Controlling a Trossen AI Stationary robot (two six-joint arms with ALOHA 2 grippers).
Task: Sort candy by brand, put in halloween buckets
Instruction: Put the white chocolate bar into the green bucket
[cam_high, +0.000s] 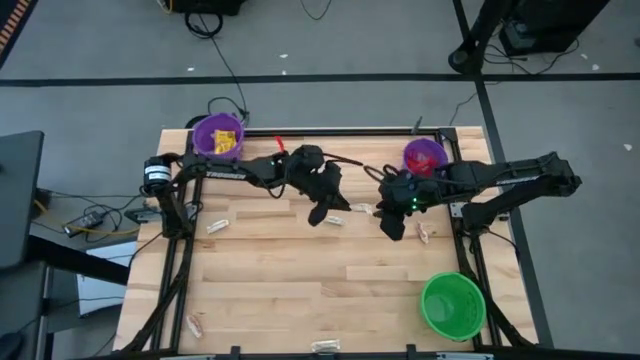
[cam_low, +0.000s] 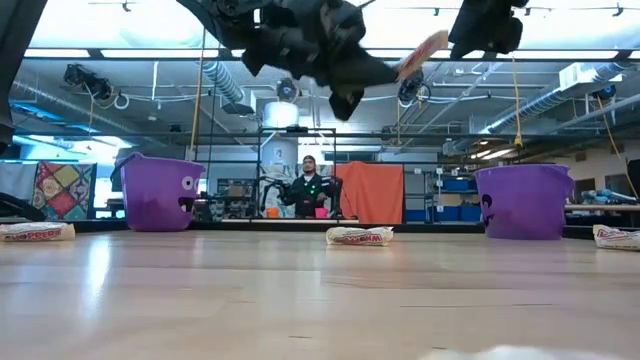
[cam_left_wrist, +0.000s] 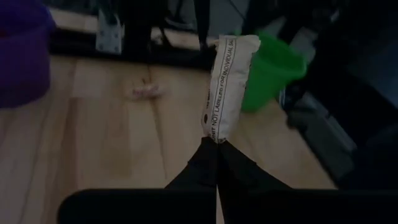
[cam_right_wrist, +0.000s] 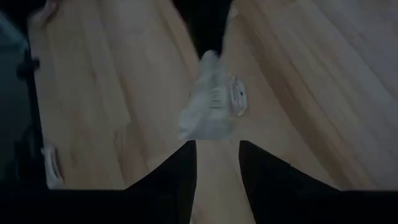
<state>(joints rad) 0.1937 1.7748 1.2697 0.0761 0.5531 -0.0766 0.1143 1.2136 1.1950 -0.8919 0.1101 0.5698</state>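
High view: a pale wooden desk (cam_high: 280, 280) on grey floor. Nearest the green bucket (cam_high: 452, 306), a purple bucket (cam_high: 424, 155) holds red candy; the far purple bucket (cam_high: 218, 137) holds yellow. Left end effector (cam_left_wrist: 216, 144) pinches a white wrapped candy (cam_left_wrist: 225, 87); right end effector (cam_right_wrist: 217, 149) is open.

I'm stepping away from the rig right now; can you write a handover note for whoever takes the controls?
Left gripper: shut on a cream candy wrapper, held above mid-table.
Right gripper: open, reaching for the candy held in the left gripper.
Buckets: left purple bucket holds yellow candy, right purple bucket holds red, green bucket sits at the near right corner.
Left to do: drop the held piece, then clear the scattered cream pieces.
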